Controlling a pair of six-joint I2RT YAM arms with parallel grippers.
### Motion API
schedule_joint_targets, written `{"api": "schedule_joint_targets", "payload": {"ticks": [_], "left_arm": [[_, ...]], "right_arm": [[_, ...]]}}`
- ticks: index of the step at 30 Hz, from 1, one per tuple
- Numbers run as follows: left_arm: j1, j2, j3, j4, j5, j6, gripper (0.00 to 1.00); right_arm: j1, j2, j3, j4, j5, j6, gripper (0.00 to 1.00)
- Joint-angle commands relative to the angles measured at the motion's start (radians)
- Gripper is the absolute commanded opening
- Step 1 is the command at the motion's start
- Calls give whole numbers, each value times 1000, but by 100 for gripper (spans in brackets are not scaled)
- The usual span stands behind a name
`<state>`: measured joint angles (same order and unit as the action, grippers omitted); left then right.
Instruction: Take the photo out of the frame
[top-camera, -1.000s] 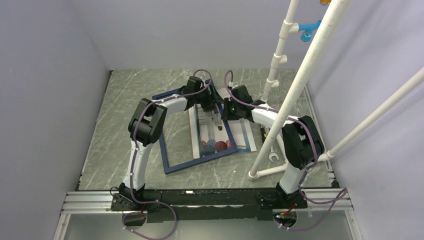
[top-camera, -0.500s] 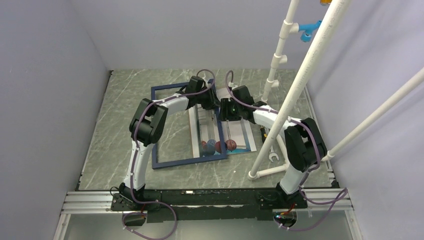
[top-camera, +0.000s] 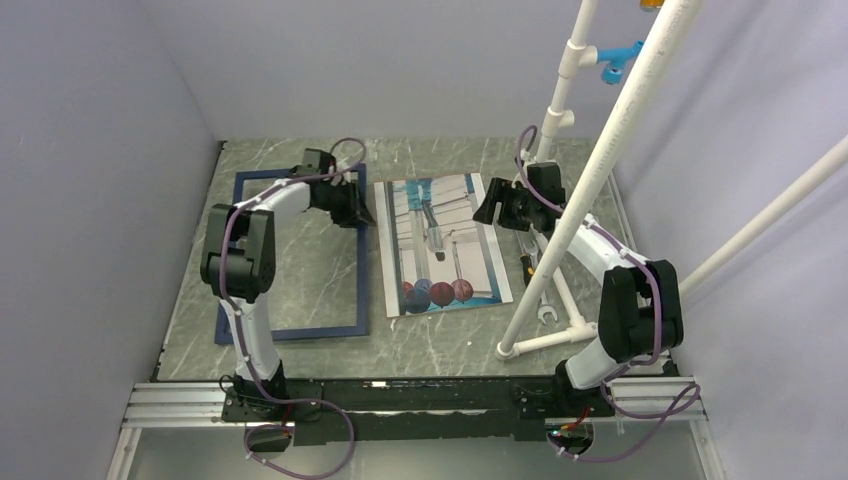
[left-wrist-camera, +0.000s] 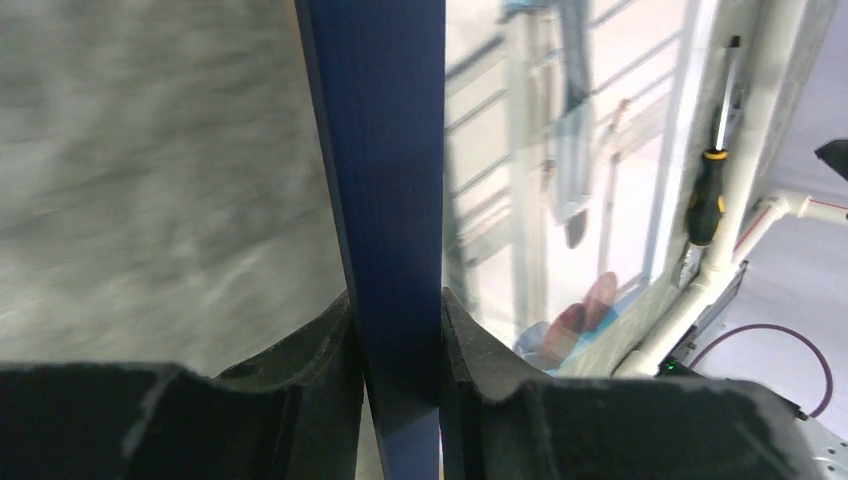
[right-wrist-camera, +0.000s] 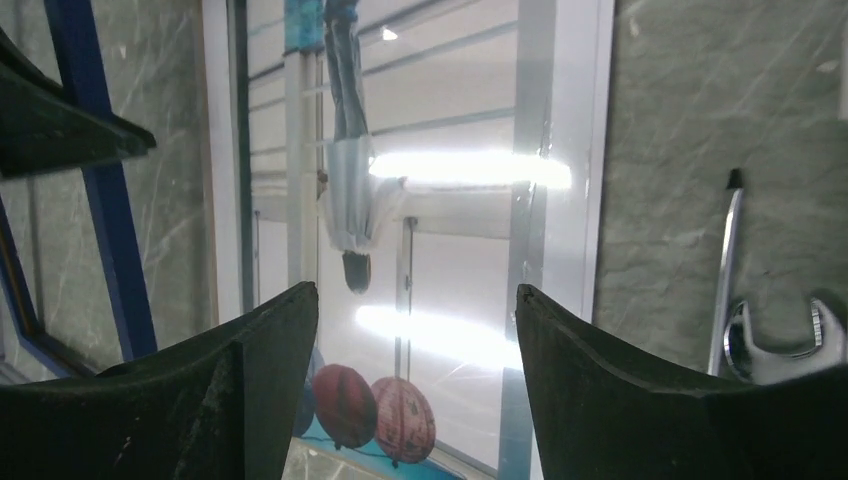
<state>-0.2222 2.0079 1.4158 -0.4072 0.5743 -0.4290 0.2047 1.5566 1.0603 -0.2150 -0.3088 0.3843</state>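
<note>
From above, the left arm crosses the far rail of the frame (top-camera: 361, 285), and the left gripper (top-camera: 352, 205) covers part of its right rail; whether the far right corner rests on the marble table (top-camera: 300, 270) or is raised cannot be told. The left wrist view is blurred; there the left gripper (left-wrist-camera: 395, 310) is clenched on a navy rail of the frame (left-wrist-camera: 385, 150), which is cut off at the top and bottom edges. The frame lies at the left of the table, its long axis running near to far. A strip of bare table separates it from the photo (top-camera: 445, 245), which lies face up in the middle, long axis also near to far, with the red and blue balls at its near end. In the right wrist view, glare washes out part of the photo (right-wrist-camera: 440, 200), and both its ends are cut off. The right gripper (right-wrist-camera: 415, 300) hangs above it with its jaws spread wide, holding nothing. A white pipe (top-camera: 590, 180) crosses in front of the right arm and partly hides the screwdriver (top-camera: 527, 265) and wrench (top-camera: 546, 305) right of the photo.
</note>
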Motion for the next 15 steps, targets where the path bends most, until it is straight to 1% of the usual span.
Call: {"api": "schedule_joint_targets", "payload": {"ticks": [1,4,8,10,11,15], "left_arm": [[80,-15,30,-150,61,185,0],[96,33,98,-210,26,236,0],[124,71,117,-205,31,222,1],[131,79,120,-202,23,215,6],[132,83,122,-202,13,213,11],[140,94,137,-206,-4,203,28]], "right_arm": [[9,-14,-36,43,-74,-13,73],[10,-9,-41,37,-62,-22,73],[8,-20,-53,40,-42,-31,74],[9,-24,-61,44,-38,-32,75],[9,-22,-67,49,-39,-30,75],[7,-11,-68,47,-42,-24,75]]}}
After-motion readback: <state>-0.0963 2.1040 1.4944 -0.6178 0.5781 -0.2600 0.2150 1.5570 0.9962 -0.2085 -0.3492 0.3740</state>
